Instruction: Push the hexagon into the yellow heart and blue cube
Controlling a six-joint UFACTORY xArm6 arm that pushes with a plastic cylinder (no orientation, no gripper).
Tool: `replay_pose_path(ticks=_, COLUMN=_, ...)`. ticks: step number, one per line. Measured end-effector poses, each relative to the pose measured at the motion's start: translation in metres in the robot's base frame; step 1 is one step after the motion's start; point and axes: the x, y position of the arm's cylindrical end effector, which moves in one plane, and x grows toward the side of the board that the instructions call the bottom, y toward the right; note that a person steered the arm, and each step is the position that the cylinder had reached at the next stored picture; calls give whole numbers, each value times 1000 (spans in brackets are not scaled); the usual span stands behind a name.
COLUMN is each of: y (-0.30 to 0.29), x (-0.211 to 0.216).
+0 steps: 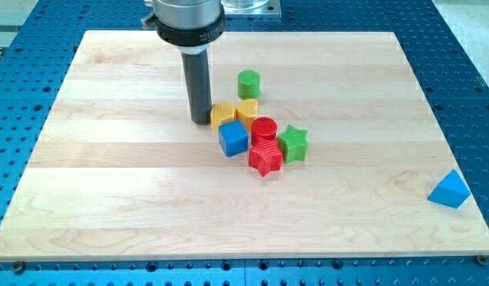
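Observation:
The yellow hexagon (222,114) sits near the board's middle, touching the yellow heart (247,110) on its right and the blue cube (233,138) just below it. My tip (201,121) rests on the board right against the hexagon's left side. A red cylinder (264,129), a red star (265,158) and a green star (292,144) crowd together to the right of the blue cube. A green cylinder (248,83) stands just above the heart, a little apart.
A blue triangular block (449,191) lies alone near the board's right edge. The wooden board (109,199) sits on a blue perforated table (475,63). The arm's dark rod and silver collar (187,20) come down from the view's top.

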Motion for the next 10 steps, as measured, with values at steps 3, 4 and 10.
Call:
replay_pose_path(ticks=3, y=5, x=9)
replay_pose_path(ticks=4, y=5, x=12)
replay_pose_path(ticks=10, y=67, x=27)
